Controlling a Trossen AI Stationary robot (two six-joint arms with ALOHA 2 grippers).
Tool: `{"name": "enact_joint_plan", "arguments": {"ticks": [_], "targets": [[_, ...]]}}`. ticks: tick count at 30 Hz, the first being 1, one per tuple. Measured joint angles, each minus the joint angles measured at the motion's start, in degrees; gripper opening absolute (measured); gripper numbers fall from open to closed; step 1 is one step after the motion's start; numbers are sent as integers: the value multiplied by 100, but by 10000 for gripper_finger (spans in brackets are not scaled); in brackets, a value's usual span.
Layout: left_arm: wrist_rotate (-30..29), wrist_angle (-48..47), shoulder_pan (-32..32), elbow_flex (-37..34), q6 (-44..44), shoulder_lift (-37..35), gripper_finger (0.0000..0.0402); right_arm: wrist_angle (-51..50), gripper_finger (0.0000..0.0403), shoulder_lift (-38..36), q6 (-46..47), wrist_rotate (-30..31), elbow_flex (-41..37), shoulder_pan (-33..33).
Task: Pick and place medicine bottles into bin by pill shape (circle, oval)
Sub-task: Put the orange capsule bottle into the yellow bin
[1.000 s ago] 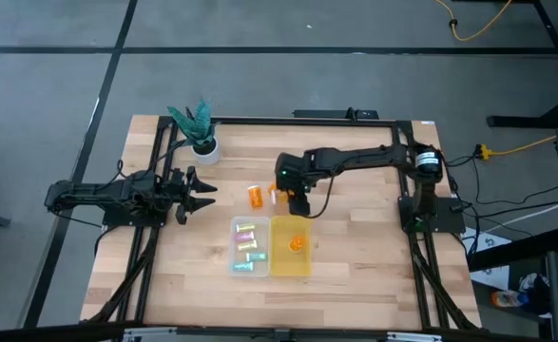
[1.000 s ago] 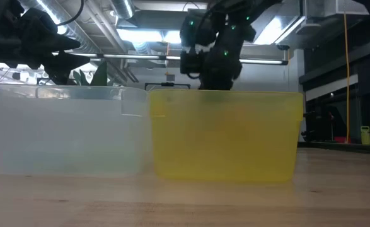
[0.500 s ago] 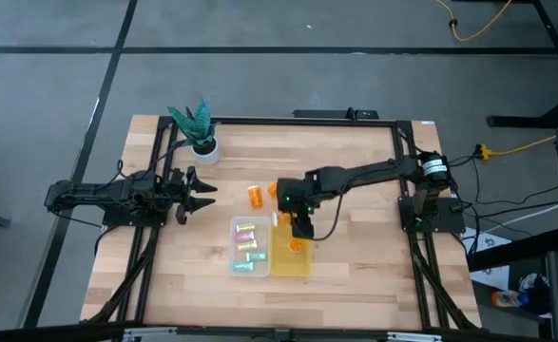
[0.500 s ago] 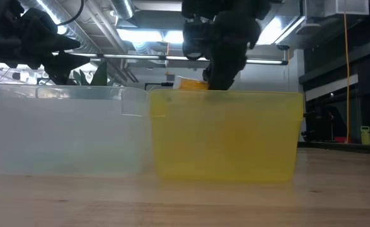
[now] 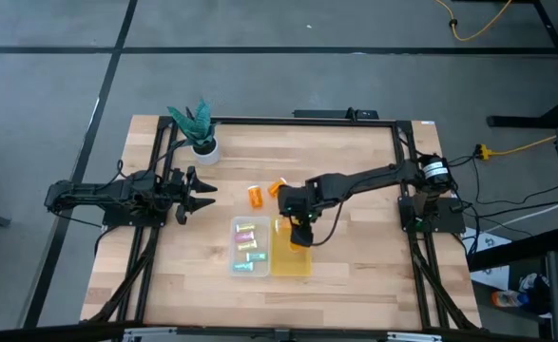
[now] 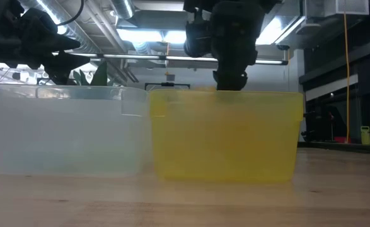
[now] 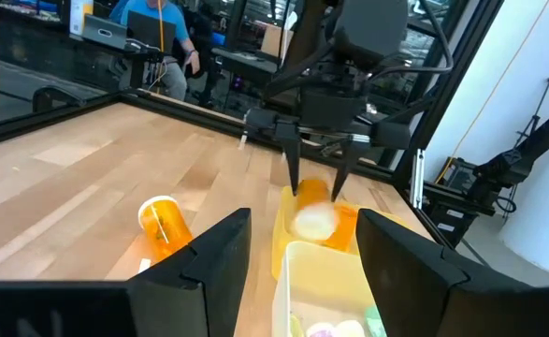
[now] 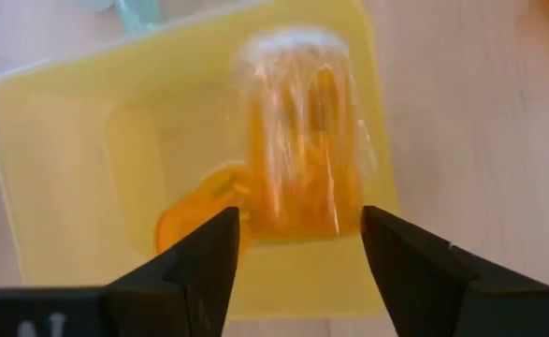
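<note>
My right gripper [image 5: 299, 234] hangs open over the yellow bin [image 5: 302, 267], its fingers pointing down. An orange medicine bottle [image 8: 297, 140] with a white cap [image 7: 313, 221] shows blurred just below the fingertips, in mid-fall above the bin. Another orange bottle [image 8: 195, 220] lies on the bin's floor. Two more orange bottles [image 5: 257, 196] [image 5: 279, 186] lie on the table beyond the bins. The clear bin [image 5: 236, 249] beside the yellow one holds several pastel vials. My left gripper [image 5: 199, 195] waits open at the table's left.
A white pot with a green plant [image 5: 201, 128] stands at the table's far left corner. The two bins stand side by side near the table's middle, toward its near edge. Black frame rails run along the table's edges.
My right gripper has carried an orange bottle from the table's middle toward the near edge, until it stood over the yellow bin, rolling its wrist on the way. It has let the bottle go, and the bottle now falls toward the bin.
</note>
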Motion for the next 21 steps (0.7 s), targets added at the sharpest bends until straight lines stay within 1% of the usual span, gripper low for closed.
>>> {"name": "enact_joint_plan", "arguments": {"ticks": [5, 12, 18, 21], "targets": [[0, -2, -1, 0, -4, 0, 190, -92, 238, 0, -35, 2, 0, -9], [0, -1, -1, 0, -9, 0, 190, -41, 241, 0, -378, 29, 0, -9], [0, 0, 0, -1, -11, 0, 190, 585, 242, 0, -852, 574, 0, -9], [0, 0, 0, -1, -11, 0, 190, 1071, 242, 0, -1250, 1000, 0, -9]]}}
